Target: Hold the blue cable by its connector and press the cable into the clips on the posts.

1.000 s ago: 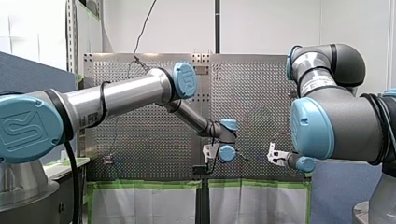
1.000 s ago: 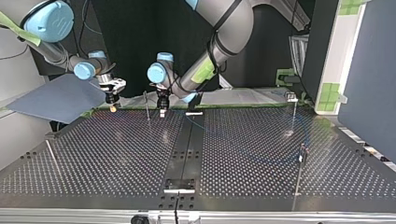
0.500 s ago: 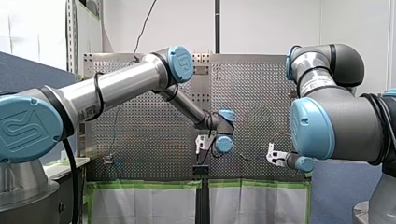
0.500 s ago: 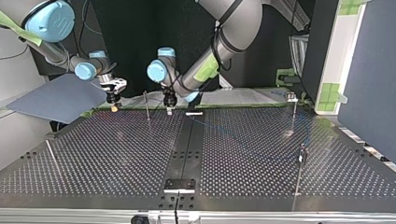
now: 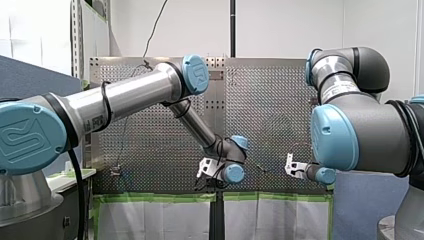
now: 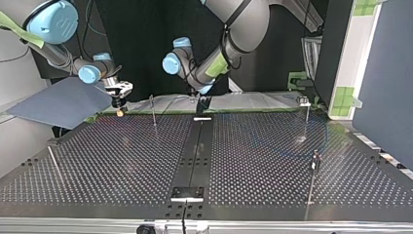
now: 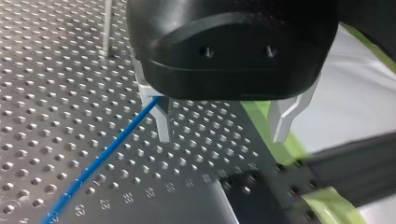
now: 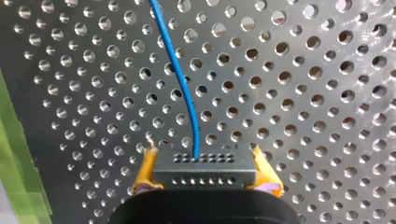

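My right gripper: clamped tight on the grey connector. One yellow pad sits against each end of it, with no visible gap.

The blue cable leaves the connector's front face and runs ahead of the gripper in a gentle curve over the perforated table. Green tape lines the table edge off to one side.

My left gripper: wide open and holding nothing. The metal fingers are well apart, with only bare table between them.

In the left wrist view the cable comes out from under the gripper body just beside one finger, on its outer side, so it isn't in the jaws. Can't tell if it touches that finger. From there it runs straight away across the holes. A green tape strip lies under the other finger at the table edge.

Top view:
- The right gripper hangs at the view's left over the table's far edge, with a yellow tip showing.
- A thin upright post stands just beside it, apart from it.
- My left arm comes in nearer the middle, its wrist over the far end of the dark centre strip.
- Two more posts stand at the view's right, one at the far edge and one nearer the camera.
- The cable is too faint to trace in this view, so I can't tell whether it sits in any clip.
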Available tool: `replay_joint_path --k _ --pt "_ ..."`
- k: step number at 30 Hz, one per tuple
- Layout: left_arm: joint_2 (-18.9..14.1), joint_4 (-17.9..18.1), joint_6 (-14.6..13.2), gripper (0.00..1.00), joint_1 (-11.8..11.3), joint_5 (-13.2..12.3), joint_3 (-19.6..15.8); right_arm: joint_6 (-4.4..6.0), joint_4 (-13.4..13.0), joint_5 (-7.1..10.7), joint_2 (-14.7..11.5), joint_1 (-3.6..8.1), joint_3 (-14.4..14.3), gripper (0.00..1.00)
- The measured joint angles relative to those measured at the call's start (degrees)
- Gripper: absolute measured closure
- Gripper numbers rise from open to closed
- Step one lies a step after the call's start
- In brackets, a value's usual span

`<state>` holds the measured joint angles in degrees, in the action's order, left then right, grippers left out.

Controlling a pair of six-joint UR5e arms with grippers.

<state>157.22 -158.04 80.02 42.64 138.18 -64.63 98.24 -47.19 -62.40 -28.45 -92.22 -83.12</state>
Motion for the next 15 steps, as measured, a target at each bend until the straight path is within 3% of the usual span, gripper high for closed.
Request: replay_joint_path --k 5,15 --pt "0.0 0.8 -0.9 0.01 0.8 0.7 -0.3 -0.04 0.1 -0.01 0.0 -0.03 0.0 1.00" --pt "0.0 1.8 4.2 0.01 3.8 -4.5 0.4 -0.05 0.2 -0.01 0.0 -0.05 0.0 1.00"
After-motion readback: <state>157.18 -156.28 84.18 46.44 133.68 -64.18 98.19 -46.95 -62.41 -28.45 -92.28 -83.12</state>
